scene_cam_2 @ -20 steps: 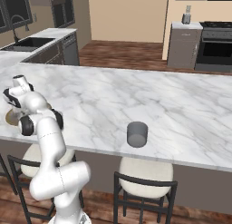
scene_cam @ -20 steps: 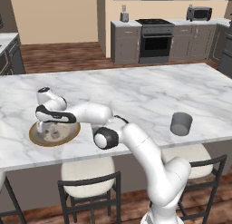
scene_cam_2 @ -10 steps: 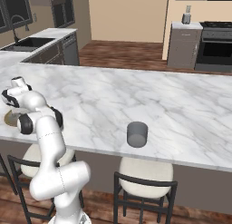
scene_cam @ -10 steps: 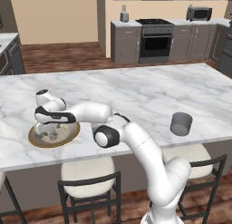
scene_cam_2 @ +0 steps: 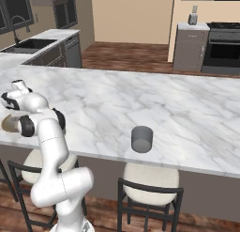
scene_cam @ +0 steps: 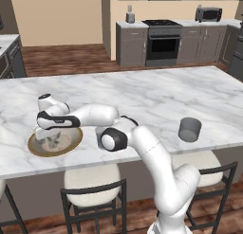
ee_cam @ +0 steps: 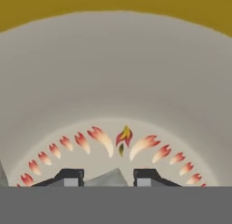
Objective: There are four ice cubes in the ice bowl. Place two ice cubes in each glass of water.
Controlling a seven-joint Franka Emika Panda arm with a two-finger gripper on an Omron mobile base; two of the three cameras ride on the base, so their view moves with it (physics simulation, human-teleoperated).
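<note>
The ice bowl (scene_cam: 33, 149) sits at the counter's front left, with a gold-brown rim and pale ice cubes (scene_cam: 52, 142) inside. My gripper (scene_cam: 49, 133) reaches down into it. In the hand view the gripper (ee_cam: 108, 180) is low over the bowl's flame-patterned floor (ee_cam: 122, 105). Its two fingertips (ee_cam: 71, 178) press on either side of one grey ice cube (ee_cam: 107, 177). A dark glass of water (scene_cam: 190, 129) stands far to the right, also seen as the glass (scene_cam_2: 141, 139) near the front edge. A paler glass (scene_cam: 100, 135) stands just right of the bowl, partly behind my elbow.
The marble island counter (scene_cam: 156, 98) stretches wide between the bowl and the dark glass. Stools (scene_cam: 92, 185) stand under its front edge. Cabinets and a stove (scene_cam: 163, 41) line the far wall.
The fingers have come together from wide open onto an ice cube in the bowl. The arm has hardly shifted.
</note>
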